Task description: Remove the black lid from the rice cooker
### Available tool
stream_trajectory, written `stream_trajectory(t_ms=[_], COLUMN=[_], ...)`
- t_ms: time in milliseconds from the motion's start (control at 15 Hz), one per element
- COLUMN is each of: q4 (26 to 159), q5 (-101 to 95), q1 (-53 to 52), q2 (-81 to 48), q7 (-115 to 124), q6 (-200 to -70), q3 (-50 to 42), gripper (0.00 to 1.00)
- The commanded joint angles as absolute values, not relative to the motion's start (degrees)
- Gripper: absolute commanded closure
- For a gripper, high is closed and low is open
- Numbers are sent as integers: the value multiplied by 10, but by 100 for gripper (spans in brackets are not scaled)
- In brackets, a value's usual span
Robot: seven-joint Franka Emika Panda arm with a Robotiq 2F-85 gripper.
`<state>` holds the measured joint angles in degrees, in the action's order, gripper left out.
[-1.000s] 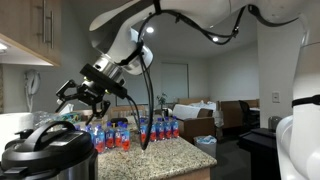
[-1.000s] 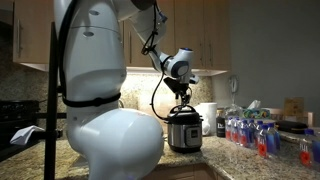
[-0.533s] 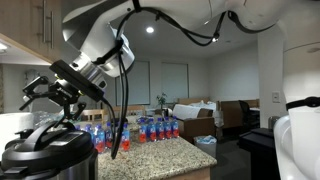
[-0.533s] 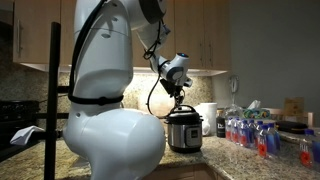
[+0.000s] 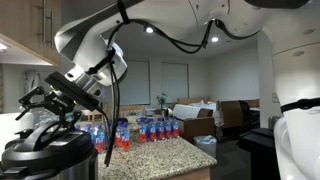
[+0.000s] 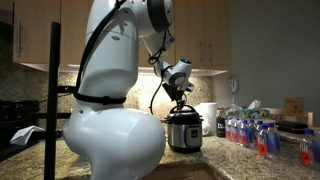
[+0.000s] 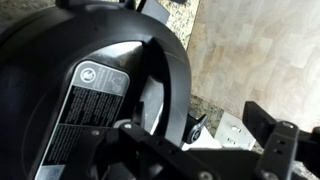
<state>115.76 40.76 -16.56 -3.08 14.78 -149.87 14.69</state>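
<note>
The gripper (image 5: 48,110) is hovering with its fingers spread wide, gripping nothing, just above the black lid (image 5: 40,137), which is sitting on the rice cooker (image 6: 183,131) at the granite counter (image 5: 165,155) edge, with red-and-blue bottles (image 5: 140,130) crowding just behind it.

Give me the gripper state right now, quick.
Gripper: open, holding nothing, poised just over the black lid, which sits on the rice cooker.
</note>
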Motion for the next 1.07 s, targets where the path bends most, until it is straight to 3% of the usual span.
stream_trajectory(t_ms=[0, 600, 733, 800, 933, 1000], q4=[1157, 1154, 1160, 1155, 1155, 1156], q5=[426, 537, 542, 560, 594, 612], q1=[-156, -154, -154, -152, -150, -149], q2=[-40, -57, -64, -72, -77, -77], q7=[90, -113, -141, -166, -203, -223], q6=[-1532, -1561, -1578, -1574, -1575, -1575], q3=[150, 161, 158, 158, 159, 158], gripper=[0, 0, 10, 32, 36, 44])
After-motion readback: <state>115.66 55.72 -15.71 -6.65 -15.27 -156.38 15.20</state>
